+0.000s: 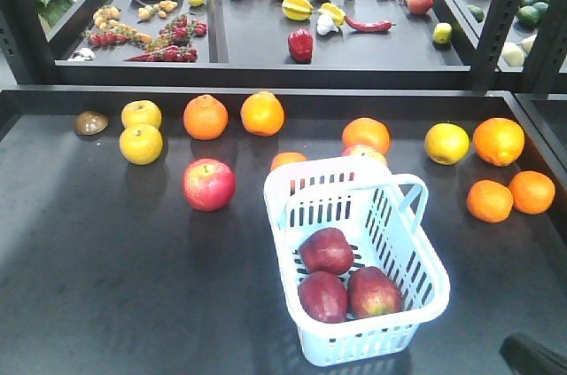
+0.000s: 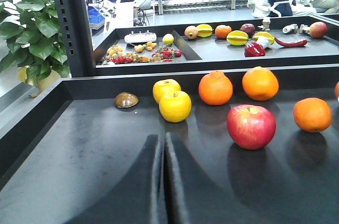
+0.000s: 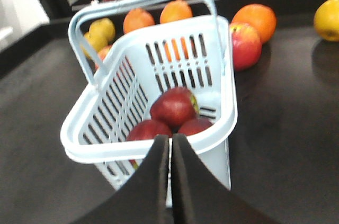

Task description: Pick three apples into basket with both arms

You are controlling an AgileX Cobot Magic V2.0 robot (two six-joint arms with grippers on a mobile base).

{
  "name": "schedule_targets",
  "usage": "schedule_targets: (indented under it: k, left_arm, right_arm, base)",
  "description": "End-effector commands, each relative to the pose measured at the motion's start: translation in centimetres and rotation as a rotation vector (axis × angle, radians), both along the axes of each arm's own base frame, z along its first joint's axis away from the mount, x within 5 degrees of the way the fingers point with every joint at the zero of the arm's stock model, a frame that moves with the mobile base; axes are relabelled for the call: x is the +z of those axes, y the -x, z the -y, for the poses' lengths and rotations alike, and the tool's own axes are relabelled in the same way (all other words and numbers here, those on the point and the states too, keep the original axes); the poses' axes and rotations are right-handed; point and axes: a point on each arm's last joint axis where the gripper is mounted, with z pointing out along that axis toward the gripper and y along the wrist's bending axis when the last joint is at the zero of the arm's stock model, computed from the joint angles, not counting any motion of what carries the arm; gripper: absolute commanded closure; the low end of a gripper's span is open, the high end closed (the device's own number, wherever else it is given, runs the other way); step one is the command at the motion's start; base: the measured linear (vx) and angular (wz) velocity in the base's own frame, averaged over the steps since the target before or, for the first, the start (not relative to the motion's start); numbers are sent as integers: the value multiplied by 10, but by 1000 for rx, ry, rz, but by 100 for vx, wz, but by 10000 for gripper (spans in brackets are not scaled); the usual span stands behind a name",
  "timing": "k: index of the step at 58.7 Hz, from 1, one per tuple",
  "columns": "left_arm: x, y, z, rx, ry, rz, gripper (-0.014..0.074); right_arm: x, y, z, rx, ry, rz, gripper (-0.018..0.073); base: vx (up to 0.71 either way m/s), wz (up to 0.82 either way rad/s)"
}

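My front view looks down on the surface (image 1: pixel 106 286) from above. My left wrist view skims low across it; the right sits close over the basket (image 3: pixel 222 128), which the front view shares lower right.

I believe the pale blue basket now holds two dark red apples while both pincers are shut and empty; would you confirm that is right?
Not quite: the basket holds three dark red apples, not two, as the front-facing view shows. The rest stands: the left pincer and the right pincer are both shut and empty.
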Motion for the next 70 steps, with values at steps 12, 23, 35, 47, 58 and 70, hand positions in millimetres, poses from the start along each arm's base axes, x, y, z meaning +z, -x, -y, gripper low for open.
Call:
schedule_targets:
  k: [12, 23, 35, 47, 58, 70]
  left_arm:
    - [16, 2, -1, 7, 4, 117, 603]
    - [16, 2, -1, 7, 5, 117, 603]
    - [16, 2, -1, 7, 5, 117, 603]
    - [16, 2, -1, 7, 5, 117, 603]
    - [16, 2, -1, 7, 5, 117, 603]
    - [16, 2, -1, 7, 5, 117, 603]
  right_arm:
    - [8, 7, 7, -35, 37, 211, 566]
    - [6, 9, 15, -157, 28, 199, 566]
    - [11, 8, 20, -258, 20, 253, 566]
    - [24, 8, 21, -271, -5, 391, 566]
    - [21, 8, 23, -307, 5, 365, 566]
    - [20, 8, 24, -331, 13, 351, 566]
  base:
    - [0, 0]
    - [0, 0]
    - [0, 0]
    - [0, 0]
    - [0, 0]
    - [0, 0]
